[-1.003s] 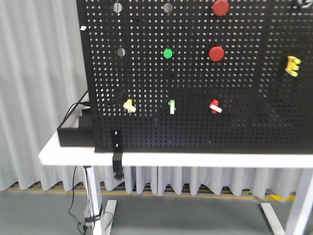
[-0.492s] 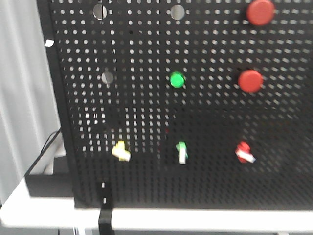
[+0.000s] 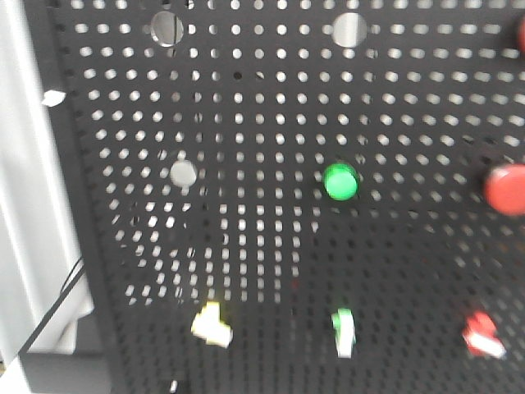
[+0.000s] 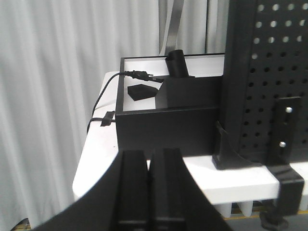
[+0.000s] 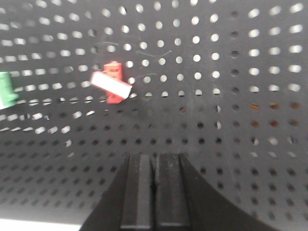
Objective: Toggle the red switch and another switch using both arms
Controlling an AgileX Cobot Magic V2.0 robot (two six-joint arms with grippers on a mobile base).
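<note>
The red switch [image 3: 482, 336] with its whitish bar sits low on the black pegboard [image 3: 271, 246] at the right; in the right wrist view the red switch [image 5: 111, 83] lies up and left of my right gripper [image 5: 154, 156], which is shut and empty, close to the board. The pale yellow switch [image 3: 212, 323] sits low on the left of the board. My left gripper [image 4: 150, 153] is shut and empty, facing the table corner left of the pegboard, with no switch in its view. Neither arm shows in the front view.
A white-green toggle [image 3: 343, 331] stands between the two switches. Above are a round green button [image 3: 340, 181] and a round red button [image 3: 507, 190]. A black box [image 4: 166, 122] with cables sits on the white table [image 4: 103, 149], and a black clamp [image 4: 284, 159] holds the pegboard's foot.
The front view has closed in on the pegboard over the last second. The switches and buttons now look much larger and sit lower and farther right in the frame.
</note>
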